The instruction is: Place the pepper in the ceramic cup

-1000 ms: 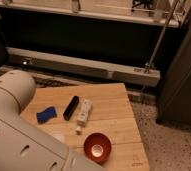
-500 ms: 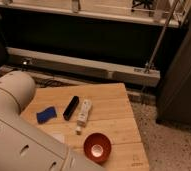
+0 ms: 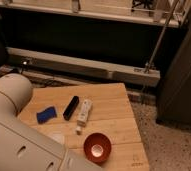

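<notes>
Though the arm [image 3: 19,135] looms (lower left), the gripper is unseen.

Red bowl [image 3: 97,147] on table [image 3: 114,107]; claw unseen

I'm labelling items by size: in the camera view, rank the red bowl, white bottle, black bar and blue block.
red bowl, largest
white bottle
black bar and blue block: look alike, unranked
The pincer is out of view.

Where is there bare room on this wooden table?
Bare: the far strip behind the black oblong bar and slim white bottle, and the right side past them. Crowded: blue rectangular block to round red bowl. The white robot arm covers the near left; the gripper is out of view.
</notes>
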### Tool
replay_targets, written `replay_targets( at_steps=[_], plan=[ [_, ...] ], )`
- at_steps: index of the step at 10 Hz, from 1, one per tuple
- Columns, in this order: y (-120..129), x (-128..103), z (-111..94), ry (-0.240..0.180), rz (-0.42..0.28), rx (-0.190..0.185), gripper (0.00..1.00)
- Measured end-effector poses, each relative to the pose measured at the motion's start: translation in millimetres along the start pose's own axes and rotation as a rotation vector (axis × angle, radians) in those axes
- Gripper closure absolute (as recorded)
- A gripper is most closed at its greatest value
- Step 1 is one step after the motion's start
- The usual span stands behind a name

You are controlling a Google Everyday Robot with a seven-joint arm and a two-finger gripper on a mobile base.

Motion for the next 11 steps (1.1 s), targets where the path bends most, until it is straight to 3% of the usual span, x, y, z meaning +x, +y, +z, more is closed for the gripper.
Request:
replay_targets(
  at_steps=[5, 6, 8, 9, 10, 11],
  plan=[
    [-7.3, 0.1, 5.6, -0.021, -0.03, 0.017, 0.92],
    [-7.8, -0.5, 6.2, -0.026, -0.031, 0.022, 0.99],
    [-0.6, -4.1, 3.6, -0.016, -0.002, 0.036, 1.0],
    [14.3, -8.4, -6.7, 0.015, 0.041, 0.037, 1.0],
    [31.1, -11.6, -26.2, 0.076, 0.097, 0.041, 1.0],
    [55.0, -20.5, -56.8, 0.168, 0.16, 0.036, 1.0]
  ],
)
